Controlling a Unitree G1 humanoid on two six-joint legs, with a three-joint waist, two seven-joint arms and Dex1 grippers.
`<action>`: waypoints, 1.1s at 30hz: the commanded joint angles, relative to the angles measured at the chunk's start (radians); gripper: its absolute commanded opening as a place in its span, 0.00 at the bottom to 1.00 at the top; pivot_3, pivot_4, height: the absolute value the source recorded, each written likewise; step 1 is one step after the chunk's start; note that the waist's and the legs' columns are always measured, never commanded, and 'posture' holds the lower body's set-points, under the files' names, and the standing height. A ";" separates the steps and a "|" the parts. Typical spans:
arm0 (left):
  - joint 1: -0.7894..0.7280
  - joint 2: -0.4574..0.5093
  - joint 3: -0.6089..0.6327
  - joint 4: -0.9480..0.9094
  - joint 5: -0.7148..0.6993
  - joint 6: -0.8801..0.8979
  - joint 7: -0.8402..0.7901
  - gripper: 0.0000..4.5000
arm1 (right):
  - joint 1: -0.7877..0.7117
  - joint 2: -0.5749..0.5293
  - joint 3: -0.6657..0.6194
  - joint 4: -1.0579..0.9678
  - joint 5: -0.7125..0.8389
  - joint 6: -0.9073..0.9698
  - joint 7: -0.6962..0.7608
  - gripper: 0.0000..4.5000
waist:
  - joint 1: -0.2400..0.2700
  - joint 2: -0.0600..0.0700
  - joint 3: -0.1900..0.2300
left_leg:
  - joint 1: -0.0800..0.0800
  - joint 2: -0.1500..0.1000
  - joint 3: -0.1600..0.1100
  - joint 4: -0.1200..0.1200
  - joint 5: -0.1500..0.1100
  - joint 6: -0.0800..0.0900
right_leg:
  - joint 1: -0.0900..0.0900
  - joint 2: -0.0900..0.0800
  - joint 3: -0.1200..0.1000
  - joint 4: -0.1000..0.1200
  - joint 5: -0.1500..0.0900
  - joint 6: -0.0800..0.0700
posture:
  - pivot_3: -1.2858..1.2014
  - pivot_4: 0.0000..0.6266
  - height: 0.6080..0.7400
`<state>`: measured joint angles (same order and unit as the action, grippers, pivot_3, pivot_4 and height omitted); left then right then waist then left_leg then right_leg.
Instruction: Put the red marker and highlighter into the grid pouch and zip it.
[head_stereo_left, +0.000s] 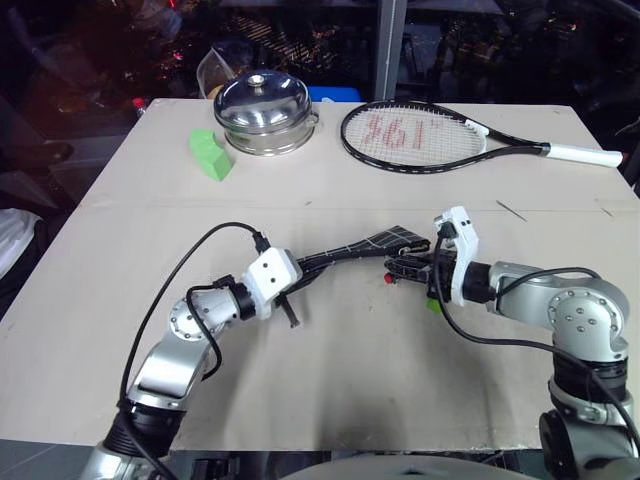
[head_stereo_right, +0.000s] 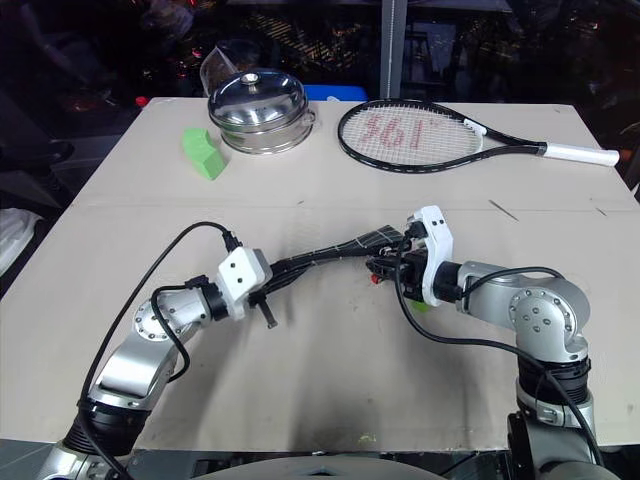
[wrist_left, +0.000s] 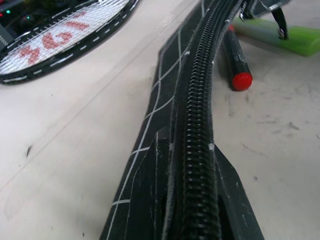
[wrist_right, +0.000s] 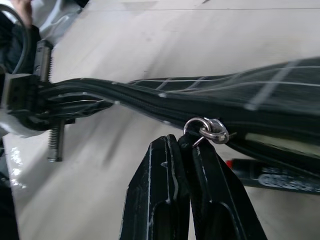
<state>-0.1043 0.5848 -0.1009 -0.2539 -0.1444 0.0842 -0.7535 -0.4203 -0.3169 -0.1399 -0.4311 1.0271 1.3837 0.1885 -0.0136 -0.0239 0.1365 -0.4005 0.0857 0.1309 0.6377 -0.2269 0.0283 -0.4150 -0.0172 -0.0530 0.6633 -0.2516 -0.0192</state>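
Note:
The grid pouch (head_stereo_left: 370, 243) hangs stretched above the table between both grippers, its zipper (wrist_left: 200, 125) facing up. My left gripper (head_stereo_left: 300, 268) is shut on the pouch's left end. Over at the right end, my right gripper (wrist_right: 182, 142) is shut on the zipper's pull cord, just below its metal ring (wrist_right: 207, 129). The red marker (wrist_left: 237, 62) lies on the table under the pouch's right end, red tip (head_stereo_left: 388, 279) showing. Next to it, the light-green highlighter (wrist_left: 295, 37) rests on the table beneath my right wrist (head_stereo_left: 433, 305).
At the back of the table stand a steel pot with a lid (head_stereo_left: 265, 110), a green wedge block (head_stereo_left: 210, 155) to its left and a tennis racket (head_stereo_left: 420, 135) to its right. A clear container (head_stereo_left: 215, 70) sits behind the pot.

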 joint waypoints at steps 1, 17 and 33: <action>-0.021 -0.014 -0.017 -0.039 0.016 -0.003 0.010 0.00 | -0.036 0.028 -0.025 -0.031 0.070 0.022 -0.018 0.02 | 0.000 0.000 0.000 | 0.000 0.000 0.000 0.000 0.000 0.000 | 0.000 0.000 0.000 0.000 0.000 0.000 | 0.52 0.24 1.00; -0.091 -0.058 -0.076 -0.041 0.095 -0.011 0.032 0.00 | -0.112 0.087 -0.016 0.053 0.110 0.105 -0.082 0.02 | -0.002 0.000 0.000 | -0.001 0.000 0.000 -0.001 0.000 0.000 | -0.001 0.000 0.000 -0.001 0.000 0.000 | 0.52 0.24 1.00; -0.267 -0.180 -0.154 -0.004 0.175 0.096 0.089 0.00 | -0.230 0.126 0.088 0.187 0.078 0.113 0.013 0.02 | -0.002 0.000 0.001 | -0.002 0.000 0.000 -0.002 0.000 0.000 | -0.002 0.000 0.000 -0.001 0.000 0.000 | 0.52 0.24 1.00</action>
<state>-0.3398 0.4197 -0.2468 -0.2394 0.0251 0.1832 -0.6783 -0.6260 -0.2024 -0.0731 -0.2424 1.1016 1.5117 0.1712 -0.0156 -0.0236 0.1372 -0.4024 0.0852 0.1306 0.6362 -0.2269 0.0284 -0.4168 -0.0166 -0.0531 0.6625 -0.2516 -0.0188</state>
